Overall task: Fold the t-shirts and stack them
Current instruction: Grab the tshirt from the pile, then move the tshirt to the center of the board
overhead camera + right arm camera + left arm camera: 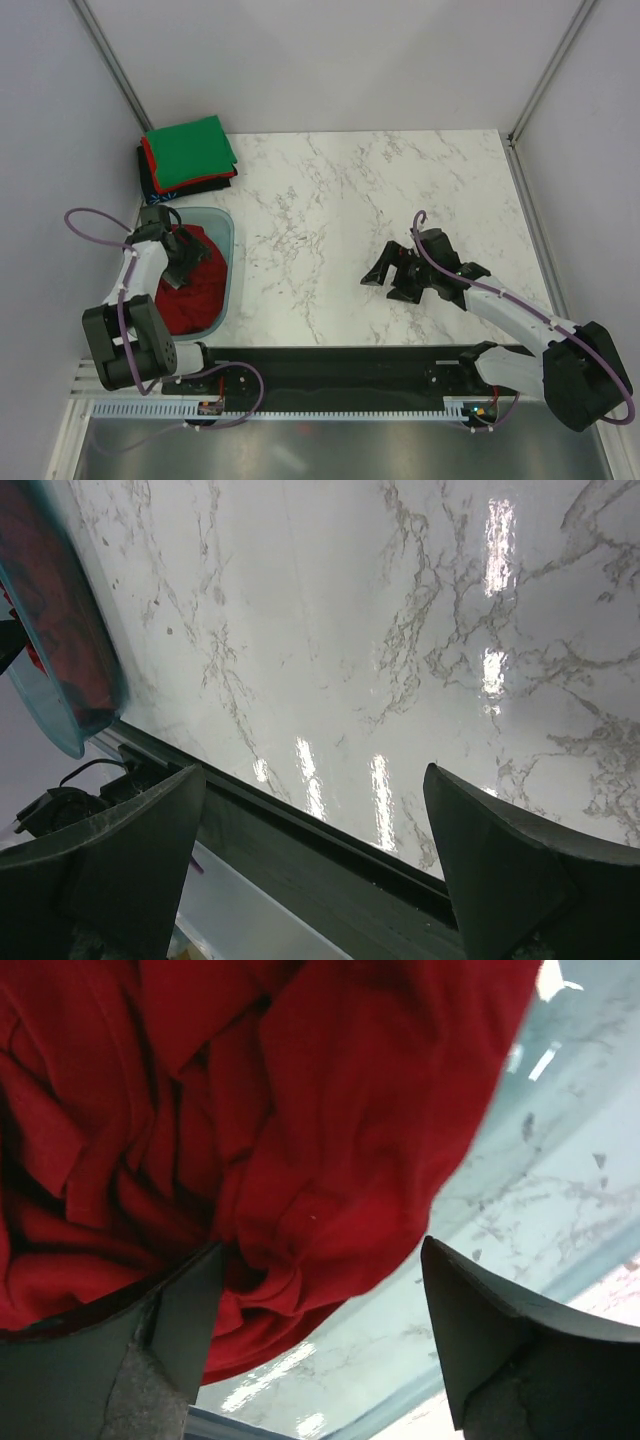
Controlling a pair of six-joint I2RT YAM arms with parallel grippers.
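A crumpled dark red t-shirt (195, 280) lies in the teal plastic tub (232, 262) at the left. It fills much of the left wrist view (300, 1130). My left gripper (180, 262) is open just over the shirt, its left finger against the cloth and nothing gripped. A folded stack with a bright green t-shirt (190, 150) on top, red and black layers beneath, sits at the back left. My right gripper (385, 275) is open and empty above the marble table (380, 200), right of centre.
The tub's translucent wall (520, 1200) shows right of the shirt, and the tub appears at the left edge of the right wrist view (55, 650). A black rail (350, 365) runs along the table's near edge. Grey walls stand on both sides.
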